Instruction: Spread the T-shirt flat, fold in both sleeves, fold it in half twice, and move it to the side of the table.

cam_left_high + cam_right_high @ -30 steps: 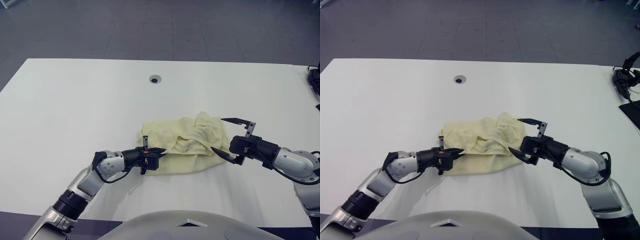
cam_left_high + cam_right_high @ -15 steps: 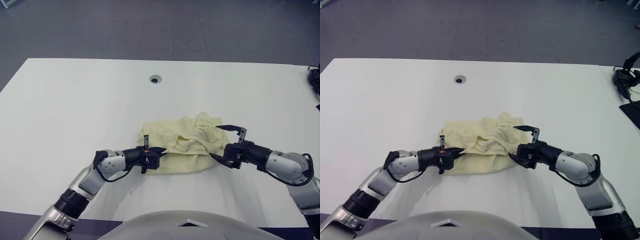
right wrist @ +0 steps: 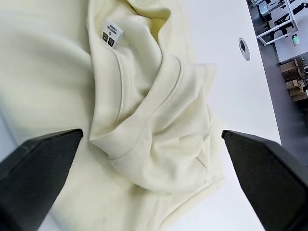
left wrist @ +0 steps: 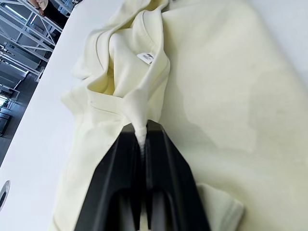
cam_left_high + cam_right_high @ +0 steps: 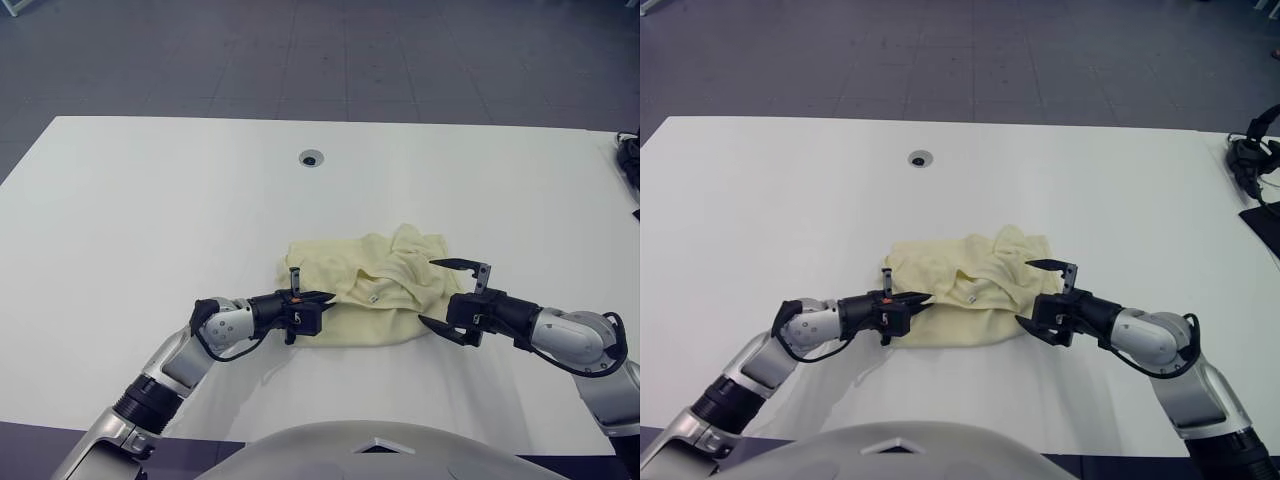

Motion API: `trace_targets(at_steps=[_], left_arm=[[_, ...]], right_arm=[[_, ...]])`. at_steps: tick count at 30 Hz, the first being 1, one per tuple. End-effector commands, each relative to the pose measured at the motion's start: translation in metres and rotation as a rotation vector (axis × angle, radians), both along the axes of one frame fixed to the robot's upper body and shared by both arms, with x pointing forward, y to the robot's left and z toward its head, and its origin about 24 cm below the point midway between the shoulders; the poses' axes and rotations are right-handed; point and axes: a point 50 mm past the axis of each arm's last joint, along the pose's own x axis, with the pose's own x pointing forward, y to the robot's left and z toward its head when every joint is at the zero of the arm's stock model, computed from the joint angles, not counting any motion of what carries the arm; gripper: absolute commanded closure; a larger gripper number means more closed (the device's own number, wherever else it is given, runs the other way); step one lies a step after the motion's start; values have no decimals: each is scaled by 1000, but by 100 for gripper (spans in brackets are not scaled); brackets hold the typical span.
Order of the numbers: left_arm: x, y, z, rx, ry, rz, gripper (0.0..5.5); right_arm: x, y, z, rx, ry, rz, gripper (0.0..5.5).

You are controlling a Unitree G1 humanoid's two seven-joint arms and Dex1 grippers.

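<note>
L end effector (image 5: 322, 298) w/ T-shirt (image 5: 372, 318) on white table (image 5: 150, 200), grey floor (image 5: 300, 50) beyond

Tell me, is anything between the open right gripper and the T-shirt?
Nothing visible stands between them. The right gripper is open at the edge of the T-shirt, its fingers flanking the bunched collar. The left gripper is shut on the T-shirt at the opposite edge.
</note>
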Motion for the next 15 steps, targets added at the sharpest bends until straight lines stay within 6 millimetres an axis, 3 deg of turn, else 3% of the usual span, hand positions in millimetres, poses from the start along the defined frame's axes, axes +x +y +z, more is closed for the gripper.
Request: trace_targets(at_steps=[1, 10, 15], left_arm=[[-1, 2, -5, 39, 9, 2, 549], [-2, 3, -5, 41, 10, 1, 549], [-2, 2, -5, 42, 7, -10, 549]], right_arm=[[5, -2, -4, -26, -6, -18, 10], [9, -3, -6, -16, -35, -56, 10], [8, -4, 3, 44, -63, -83, 10]])
